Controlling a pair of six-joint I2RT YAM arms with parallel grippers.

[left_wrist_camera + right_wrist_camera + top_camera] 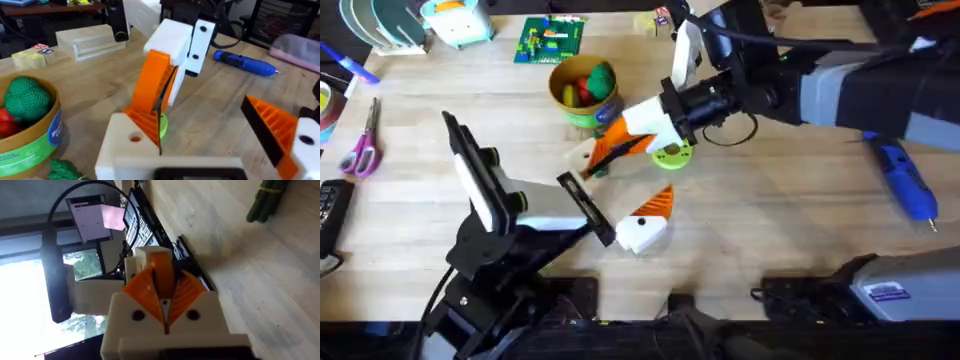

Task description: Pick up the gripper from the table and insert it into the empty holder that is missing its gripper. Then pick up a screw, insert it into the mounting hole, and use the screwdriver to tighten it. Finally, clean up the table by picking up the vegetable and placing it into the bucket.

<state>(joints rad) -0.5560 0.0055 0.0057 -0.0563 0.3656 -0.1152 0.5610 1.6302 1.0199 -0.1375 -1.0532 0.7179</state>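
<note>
- The gripper [151, 82], a small orange ribbed wedge, is pinched upright in the right gripper [167, 75]. Its lower end touches the holder [125, 145].
- The holder is a white finger block with a round hole in its face, and it is one finger of the left gripper [620, 190].
- In the overhead view the holder [582, 158] lies just in front of the bucket [582, 95]. The right gripper [625, 135] reaches in over it from the right.
- The bucket is a yellow can holding round red and green toy produce.
- The vegetable [267, 202], slender and dark green, lies on the table beside the holder, near the foot of the bucket.
- A lime-green disc [672, 153] sits just beside the right gripper.
- The screwdriver [905, 180], blue and pen-shaped, lies well apart at the right edge of the table [780, 220].
- The table is pale wood. Scissors [360, 145] lie at its left edge and a green circuit board [550, 38] at the far side.
- Dark furniture and a bright window show behind the table.
- The right gripper's two orange pads [187, 292] are pressed together on the wedge.
- The left gripper is spread wide. Its other finger, carrying its own orange pad [272, 125], stands apart and touches nothing.
</note>
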